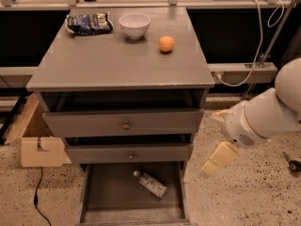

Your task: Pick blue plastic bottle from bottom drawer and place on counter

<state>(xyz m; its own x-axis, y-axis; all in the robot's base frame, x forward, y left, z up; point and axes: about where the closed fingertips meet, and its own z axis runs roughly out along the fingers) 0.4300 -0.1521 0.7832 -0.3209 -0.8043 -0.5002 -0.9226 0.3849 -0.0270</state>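
Bottle [149,183] lies flat in the drawer [108,194]; looks light, smooth, likely to roll, so grip across its middle. Hand [211,142], right of the drawer, is spread open, empty.

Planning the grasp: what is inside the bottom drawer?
Only the blue plastic bottle, lying on its side. The rear of the bottom drawer is hidden under the drawer above. The gripper hangs to its right, outside.
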